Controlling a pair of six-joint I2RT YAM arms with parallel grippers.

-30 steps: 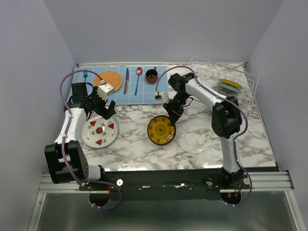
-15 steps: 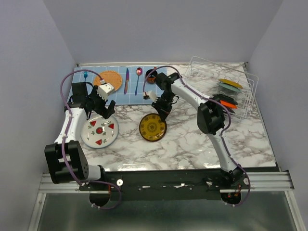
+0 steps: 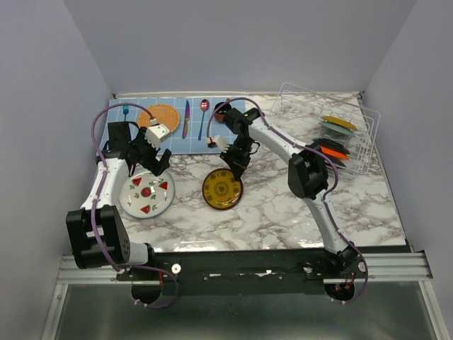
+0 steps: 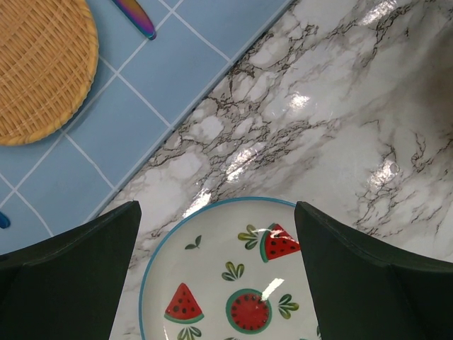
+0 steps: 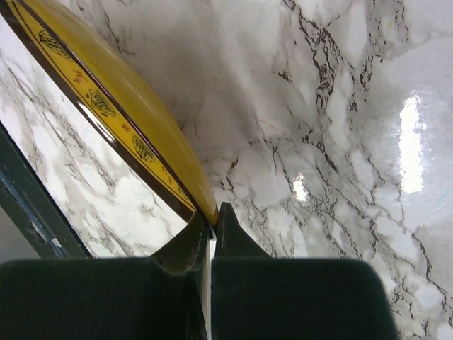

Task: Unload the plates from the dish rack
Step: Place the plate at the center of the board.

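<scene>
My right gripper (image 3: 233, 167) is shut on the rim of a mustard-yellow patterned plate (image 3: 222, 190), which it holds tilted over the middle of the marble table. The right wrist view shows both fingers pinching that plate (image 5: 120, 92) at its edge, with the gripper (image 5: 211, 216) closed on it. A white plate with red watermelon wedges (image 3: 147, 195) lies flat at the left. My left gripper (image 3: 152, 160) hovers open over its far edge. From the left wrist, the plate (image 4: 233, 283) sits between the spread fingers (image 4: 64, 283). The white wire dish rack (image 3: 368, 134) at the right holds more plates, among them a yellow-green one (image 3: 338, 125) and an orange-red one (image 3: 335, 151).
A blue tiled mat (image 3: 177, 138) lies at the back left, carrying an orange woven disc (image 3: 162, 116), a knife (image 3: 186, 117), a spoon (image 3: 203, 115) and a teal fork (image 3: 126, 110). A dark cup (image 3: 221, 109) stands behind the right arm. Walls enclose the table on three sides.
The right arm has carried the yellow plate a little leftward from near the table's middle. The left gripper has stayed open above the watermelon plate.
</scene>
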